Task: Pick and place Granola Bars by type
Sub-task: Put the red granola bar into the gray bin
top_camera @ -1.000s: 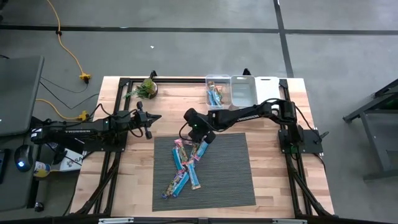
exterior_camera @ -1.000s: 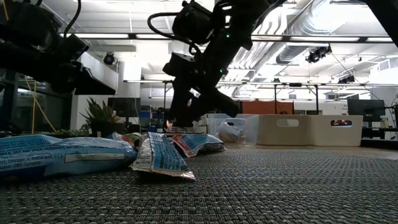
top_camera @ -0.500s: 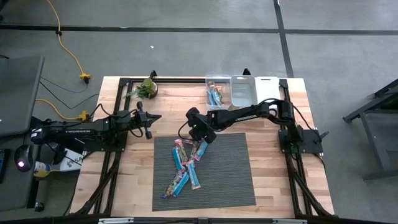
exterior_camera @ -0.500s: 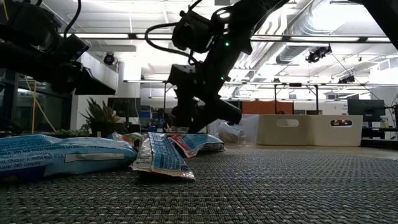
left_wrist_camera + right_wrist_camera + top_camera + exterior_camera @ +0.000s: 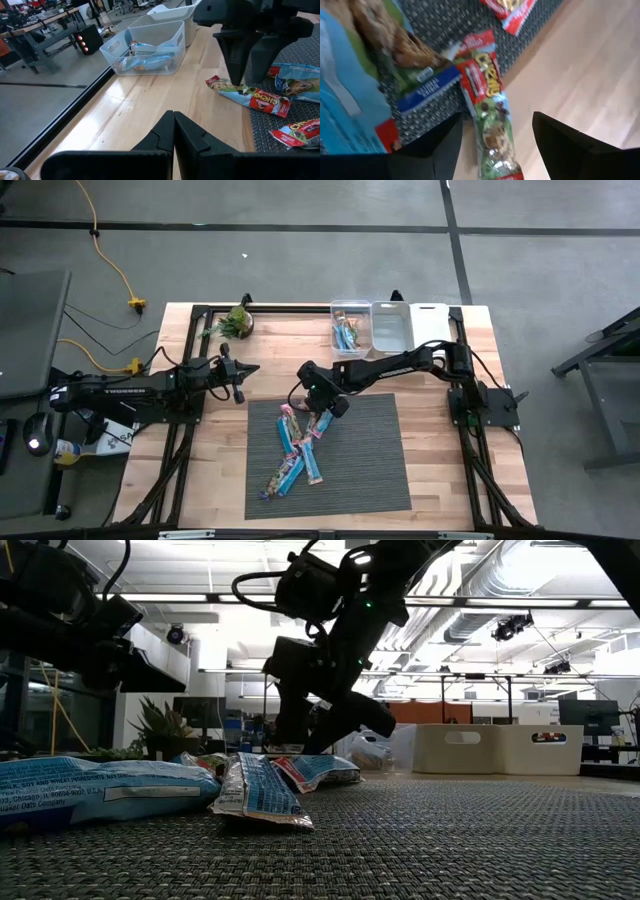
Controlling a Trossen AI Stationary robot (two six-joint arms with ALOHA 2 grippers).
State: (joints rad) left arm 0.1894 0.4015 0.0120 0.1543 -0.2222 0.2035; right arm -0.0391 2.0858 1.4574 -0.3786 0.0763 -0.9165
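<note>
Wooden table [image 5: 440, 480] carries a clear bin [image 5: 349, 326] holding blue Granola Bars [image 5: 345, 335].

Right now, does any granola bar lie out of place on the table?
Yes. One red Chewy bar lies partly off the grey mat, on bare wood, under the open right claw.

The bars [image 5: 298, 442] come in light blue, red and green wrappers, one red and green with chocolate-chip print [image 5: 490, 125]. They sit on a dark grey ribbed mat [image 5: 370, 460] over a pale wood surface [image 5: 440, 480]. Clear bin [image 5: 347, 327] holds blue ones; both arms are black. Plant [image 5: 238, 321] is green.
</note>
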